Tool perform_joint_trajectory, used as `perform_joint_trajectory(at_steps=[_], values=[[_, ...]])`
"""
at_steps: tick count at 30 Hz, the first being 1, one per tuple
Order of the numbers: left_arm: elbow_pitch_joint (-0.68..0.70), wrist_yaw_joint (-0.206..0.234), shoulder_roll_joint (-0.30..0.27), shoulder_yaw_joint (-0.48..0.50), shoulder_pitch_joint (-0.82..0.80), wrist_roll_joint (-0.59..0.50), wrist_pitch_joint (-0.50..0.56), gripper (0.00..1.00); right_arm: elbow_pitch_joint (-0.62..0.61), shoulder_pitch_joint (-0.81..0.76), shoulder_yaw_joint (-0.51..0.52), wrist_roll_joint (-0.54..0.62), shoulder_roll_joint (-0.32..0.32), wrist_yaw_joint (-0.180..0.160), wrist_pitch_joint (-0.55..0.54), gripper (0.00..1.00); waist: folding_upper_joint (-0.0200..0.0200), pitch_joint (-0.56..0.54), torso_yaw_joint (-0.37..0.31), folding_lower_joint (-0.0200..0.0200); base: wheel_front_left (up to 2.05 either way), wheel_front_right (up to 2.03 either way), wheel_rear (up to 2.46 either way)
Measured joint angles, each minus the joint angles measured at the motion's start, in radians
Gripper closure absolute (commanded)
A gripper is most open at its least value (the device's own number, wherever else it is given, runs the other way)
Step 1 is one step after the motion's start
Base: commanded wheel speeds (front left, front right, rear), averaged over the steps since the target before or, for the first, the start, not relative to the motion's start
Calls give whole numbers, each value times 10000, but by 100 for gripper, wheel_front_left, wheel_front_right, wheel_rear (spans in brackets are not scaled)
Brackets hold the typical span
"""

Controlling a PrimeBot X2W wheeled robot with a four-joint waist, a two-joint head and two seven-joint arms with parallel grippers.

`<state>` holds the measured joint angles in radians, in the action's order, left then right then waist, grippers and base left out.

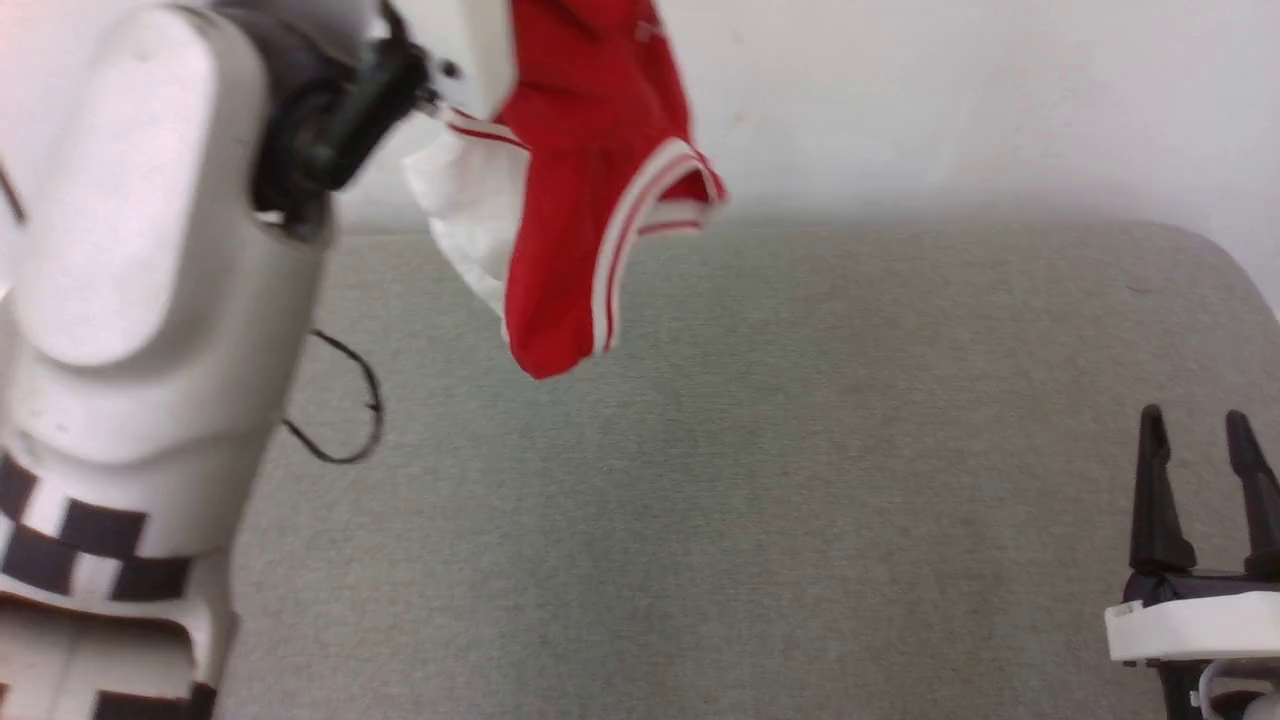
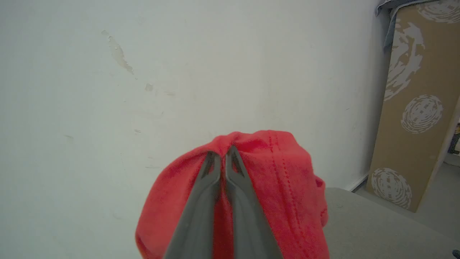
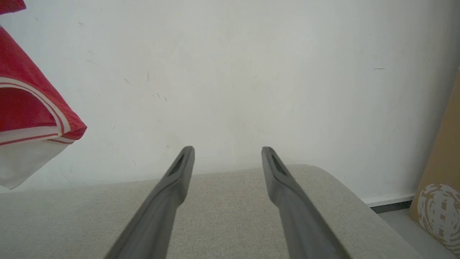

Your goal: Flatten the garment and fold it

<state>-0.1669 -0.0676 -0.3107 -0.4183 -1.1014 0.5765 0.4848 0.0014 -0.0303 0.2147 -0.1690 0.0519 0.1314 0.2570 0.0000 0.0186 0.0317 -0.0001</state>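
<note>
The garment [image 1: 590,170] is a red T-shirt with white, red-striped trim. It hangs in the air above the far left part of the grey table [image 1: 760,480], lifted clear of it. My left gripper [image 2: 222,154] is shut on a bunched fold of the garment [image 2: 280,180], its two fingers pressed together. The left arm's pale forearm [image 1: 130,300] rises at the left of the head view. The garment's hanging end [image 3: 32,118] shows at the left edge of the right wrist view. My right gripper [image 1: 1195,430] stands open and empty over the table's near right corner, far from the cloth.
A white wall [image 1: 950,100] stands right behind the table's far edge. A brown patterned panel [image 2: 417,108] leans beyond the table's right end. A thin black cable [image 1: 350,410] loops beside the left forearm.
</note>
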Motion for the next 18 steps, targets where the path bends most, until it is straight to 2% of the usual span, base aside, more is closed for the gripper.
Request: perform_joint_trajectory(at_steps=[9,11,15,18], values=[[832,372,1185,-961,1622,61,-520,100,-257,28,199,4,0,0,0,0,0,244,-859,2,0,0,0],[903,428,1294,-1233,2020,13,-748,100,-268,31,224,2,2,0,0,0,0,326,-1023,1,0,0,0],[541,562,1505,-1837,3033,-259,-1239,100,-265,31,228,-63,2,0,0,0,0,508,-1271,1,0,0,0],[-313,700,1490,-2366,3927,-608,-1507,100,-274,32,194,-105,2,0,0,0,0,664,-1408,1,0,0,0]])
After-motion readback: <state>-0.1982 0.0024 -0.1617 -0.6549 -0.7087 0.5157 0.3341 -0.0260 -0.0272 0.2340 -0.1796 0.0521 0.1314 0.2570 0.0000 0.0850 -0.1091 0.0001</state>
